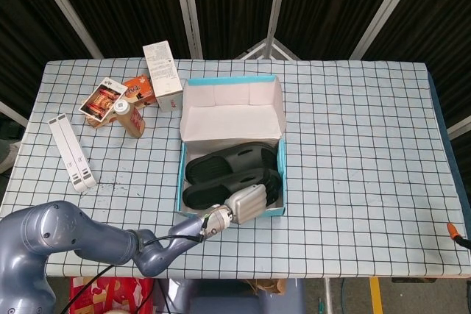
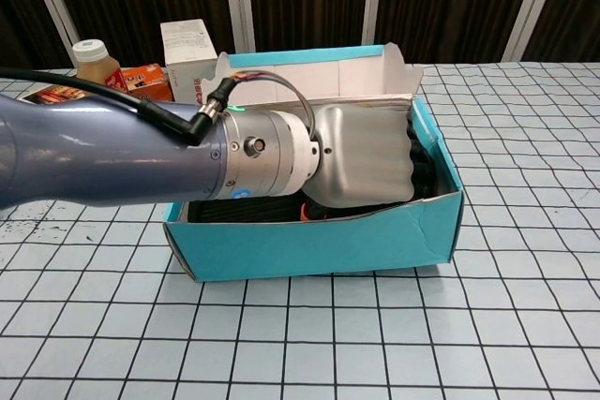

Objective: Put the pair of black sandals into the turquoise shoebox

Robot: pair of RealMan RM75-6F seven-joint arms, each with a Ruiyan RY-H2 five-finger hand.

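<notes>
Turquoise shoebox (image 1: 179,182), counter (image 1: 353,152) centre: both black sandals (image 1: 228,163) inside. Left hand (image 2: 366,158) over near right wall; grip cannot be told. Bare counter right; cartons (image 1: 163,76), bottle (image 1: 130,118) far left.

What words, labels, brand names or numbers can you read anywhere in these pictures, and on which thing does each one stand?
None can be read.
White carton: print too small to read.
Orange packet: lettering blurred.
Picture card: print too small.
Bottle: no label readable.
Turquoise shoebox: plain, no text showing.
</notes>
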